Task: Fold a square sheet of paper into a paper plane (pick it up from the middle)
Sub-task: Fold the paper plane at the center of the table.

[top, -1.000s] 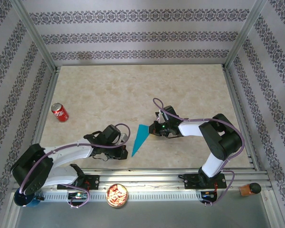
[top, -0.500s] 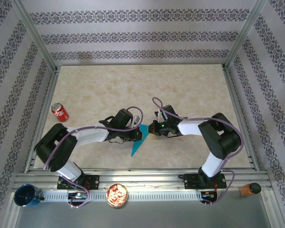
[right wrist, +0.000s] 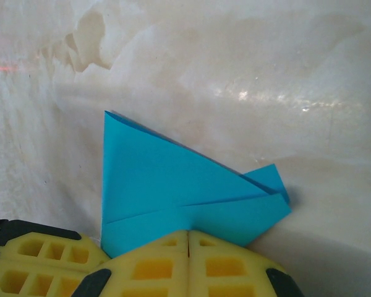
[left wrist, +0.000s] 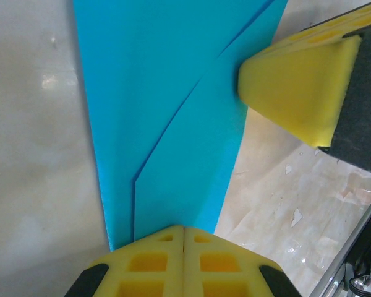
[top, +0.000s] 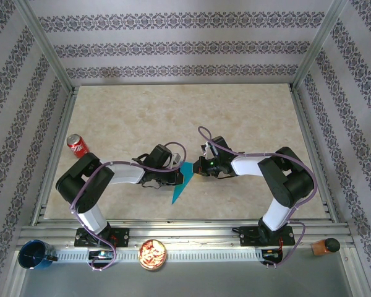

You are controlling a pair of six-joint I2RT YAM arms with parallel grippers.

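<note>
paper plane [top: 181, 182] lies flat on the table [top: 173, 111], between the arms. left gripper [left wrist: 184, 247] and right gripper [right wrist: 188, 253] are both fully closed, gripping nothing, tips at opposite edges. risk: a sideways drag skews the crease or tears the paper.

I have the paper plane [top: 181, 184] on the pale marbled worktop [top: 173, 117], near the front and about midway across. It is bright turquoise-blue, plain, and folded into a slim dart. The wide end points away from me, and it tapers to a sharp tip that slants toward the near edge and slightly left. Up close, a diagonal fold edge crosses its overlapped layers. One corner flap at the wide end sits slightly raised.
</note>
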